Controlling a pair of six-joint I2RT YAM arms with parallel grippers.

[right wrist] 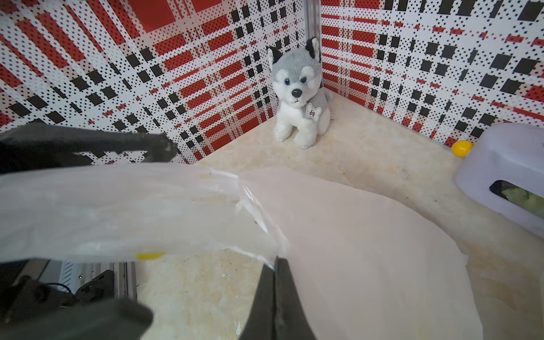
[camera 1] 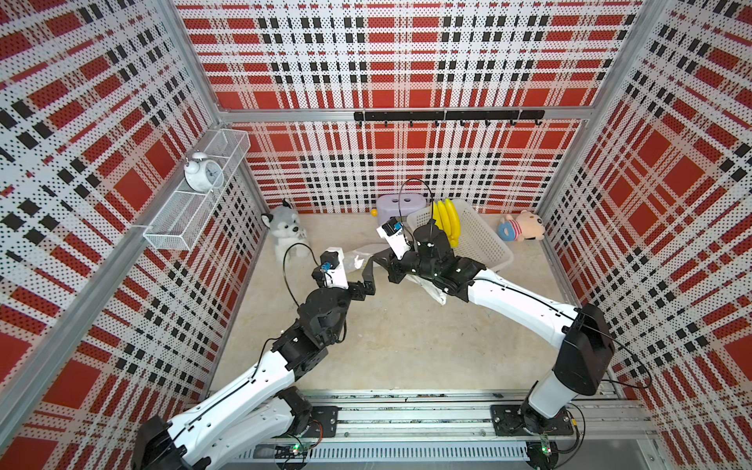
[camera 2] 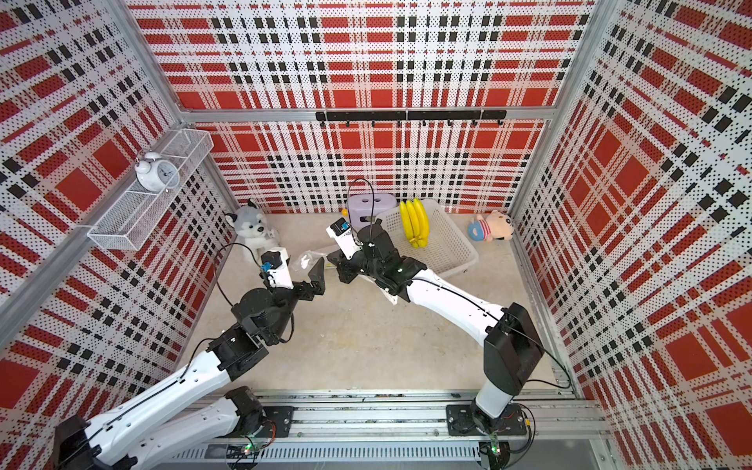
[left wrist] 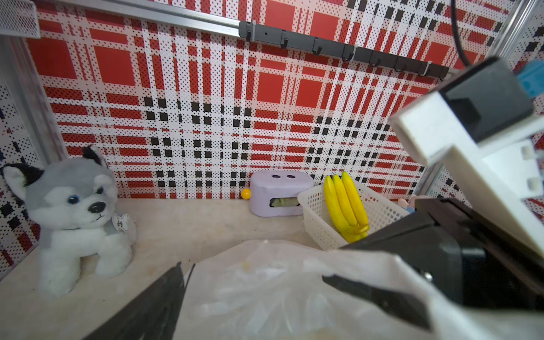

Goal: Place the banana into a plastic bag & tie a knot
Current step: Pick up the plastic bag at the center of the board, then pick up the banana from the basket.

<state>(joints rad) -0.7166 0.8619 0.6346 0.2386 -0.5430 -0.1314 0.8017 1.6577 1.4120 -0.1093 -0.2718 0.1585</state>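
White crinkly film of the plastic bag [right wrist: 353,250] is pinched at its edge by the right gripper [right wrist: 276,262], whose jaws are pressed flat together on it. Facing it, the left gripper [left wrist: 253,273] is spread wide, with bag film lying between its jaws but not clamped. Beyond them the banana [camera 1: 445,221] leans inside the basket [camera 1: 484,244]. Bare tabletop [camera 1: 407,337] lies open on the near side.

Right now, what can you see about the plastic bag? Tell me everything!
The plastic bag is thin, see-through white and crinkly, with a small yellow mark showing. It is held up above the table. The right end effector is shut, pinching its edge; the left end effector is open, straddling a raised fold.
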